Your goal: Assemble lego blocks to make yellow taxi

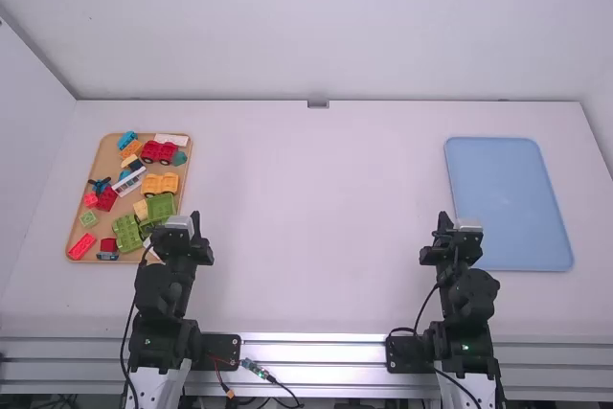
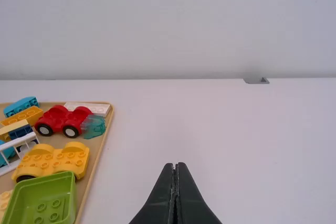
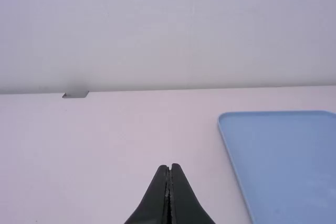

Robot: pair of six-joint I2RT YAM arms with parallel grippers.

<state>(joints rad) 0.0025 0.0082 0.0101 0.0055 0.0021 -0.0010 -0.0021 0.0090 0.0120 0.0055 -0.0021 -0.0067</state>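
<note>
My left gripper (image 1: 195, 225) is folded back over its base, beside the near right corner of the block tray; in the left wrist view the left gripper (image 2: 175, 166) is shut with nothing between its fingers. The right gripper (image 1: 445, 223) stands by the blue tray's near left side, and the right gripper (image 3: 169, 167) is likewise shut on nothing in the right wrist view. A yellow car base (image 1: 160, 185) lies among the blocks, its studs and a dark wheel showing on the yellow car base (image 2: 51, 161). Near it are a red car base (image 2: 65, 121) and a translucent teal block (image 2: 93, 126).
The wooden tray (image 1: 186, 171) at the left holds several more blocks, with a green piece (image 2: 44, 198) near its right edge. A flat blue tray (image 1: 508, 198) lies at the right. White table surface (image 1: 316, 217) stretches between the trays, with a wall behind.
</note>
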